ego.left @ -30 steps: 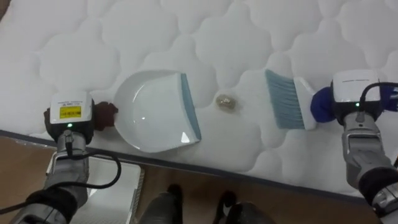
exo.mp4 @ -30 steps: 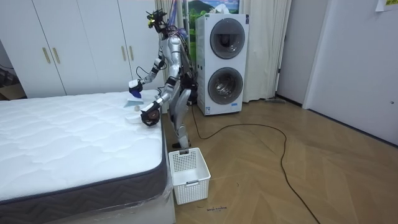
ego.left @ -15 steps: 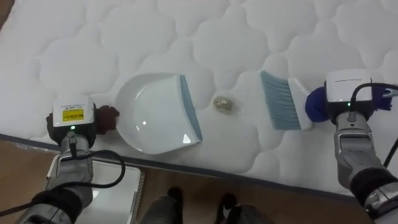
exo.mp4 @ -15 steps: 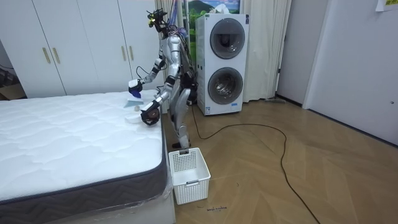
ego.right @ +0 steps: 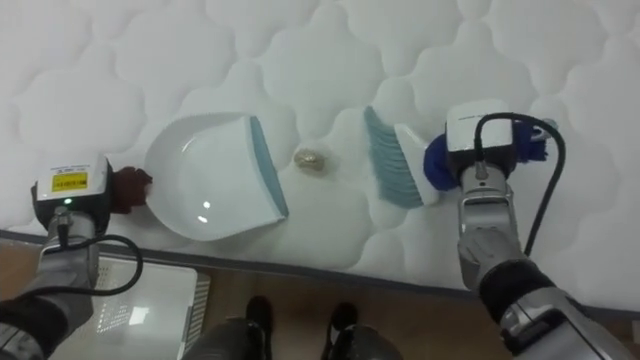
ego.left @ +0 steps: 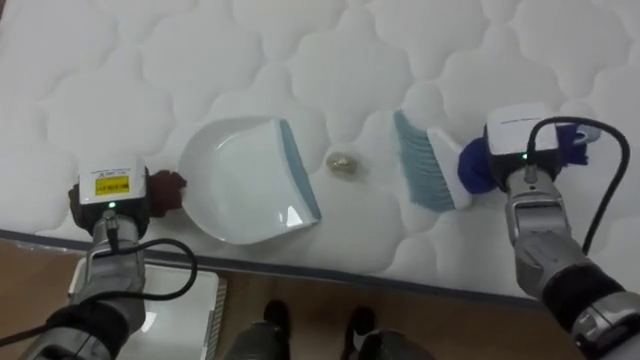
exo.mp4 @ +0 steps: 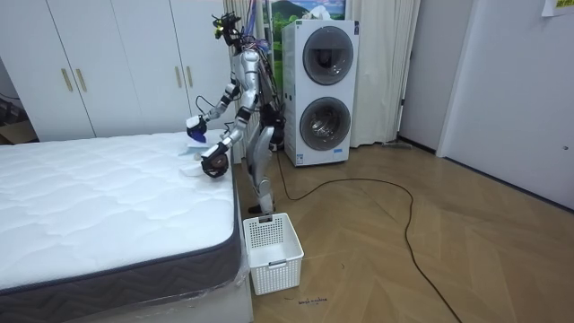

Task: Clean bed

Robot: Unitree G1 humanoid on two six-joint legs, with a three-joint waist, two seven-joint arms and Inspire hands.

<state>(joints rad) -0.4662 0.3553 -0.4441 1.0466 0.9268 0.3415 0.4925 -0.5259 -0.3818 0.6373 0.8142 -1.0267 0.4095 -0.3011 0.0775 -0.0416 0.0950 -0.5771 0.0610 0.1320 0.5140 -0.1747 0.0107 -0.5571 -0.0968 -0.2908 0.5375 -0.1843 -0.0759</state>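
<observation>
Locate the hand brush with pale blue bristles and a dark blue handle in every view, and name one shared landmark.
Left eye view: hand brush right of centre, bristles pointing left.
Right eye view: hand brush just right of centre.
Room view: hand brush, a small blue spot before the robot, above the bed's corner.
Landmark: the white quilted mattress beneath it.

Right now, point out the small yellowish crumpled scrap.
The scrap lies on the white quilted mattress, mid-view in both eye views, between the blue-lipped white dustpan on its left and the blue-bristled brush on its right.
</observation>
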